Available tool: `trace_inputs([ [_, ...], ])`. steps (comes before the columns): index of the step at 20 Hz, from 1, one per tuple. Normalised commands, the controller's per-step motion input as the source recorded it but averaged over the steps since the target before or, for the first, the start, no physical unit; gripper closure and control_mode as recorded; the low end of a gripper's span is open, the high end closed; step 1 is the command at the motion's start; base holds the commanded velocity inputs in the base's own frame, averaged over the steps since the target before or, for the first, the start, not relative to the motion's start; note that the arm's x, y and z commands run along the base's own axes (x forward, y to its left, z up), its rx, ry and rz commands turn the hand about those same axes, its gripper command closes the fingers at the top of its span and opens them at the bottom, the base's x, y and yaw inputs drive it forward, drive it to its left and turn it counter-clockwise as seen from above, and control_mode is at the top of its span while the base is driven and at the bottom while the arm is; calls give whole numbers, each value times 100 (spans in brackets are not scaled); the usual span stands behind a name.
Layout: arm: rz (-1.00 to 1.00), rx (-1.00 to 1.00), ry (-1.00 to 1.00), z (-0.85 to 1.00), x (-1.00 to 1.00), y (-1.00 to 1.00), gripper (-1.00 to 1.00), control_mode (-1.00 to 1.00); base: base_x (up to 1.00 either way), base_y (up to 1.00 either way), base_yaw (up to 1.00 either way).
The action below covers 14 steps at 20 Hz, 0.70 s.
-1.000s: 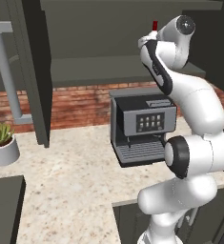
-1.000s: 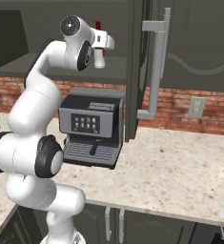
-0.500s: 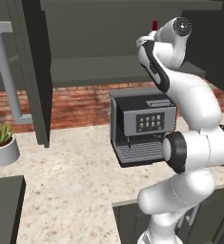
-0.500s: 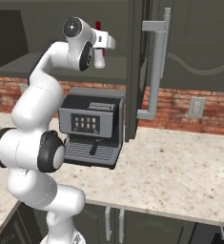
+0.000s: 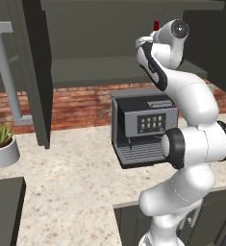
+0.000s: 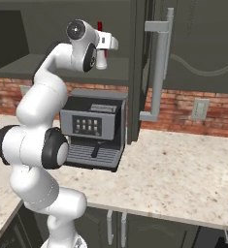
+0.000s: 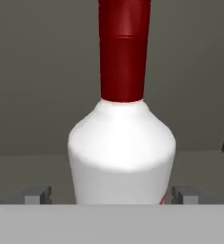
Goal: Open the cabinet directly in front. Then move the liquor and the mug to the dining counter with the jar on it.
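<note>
Little has moved since a second ago: the arm stays raised at the cabinet [image 5: 37,72], doors open. The gripper [image 7: 111,195] has its fingertips [image 7: 37,194] flanking the liquor [image 7: 122,143], which stands upright above the shelf's right end; actual contact cannot be told.

Cabinet [image 6: 193,53]: dark grey, both doors swung open, vertical bar handles. Liquor [image 7: 121,147]: white bottle, red cap at 12 o'clock, upright on the cabinet shelf, at 12 o'clock from the coffee machine.
</note>
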Motion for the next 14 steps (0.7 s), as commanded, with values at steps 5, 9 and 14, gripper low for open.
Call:
trace_inputs([
  [5,0,0,-1,-3,23,0,-100,-100,0,0,0],
  [9,0,0,-1,0,16,0,-100,-100,0,0,0],
  [14,0,0,-2,0,5,0,100,-100,0,0,0],
])
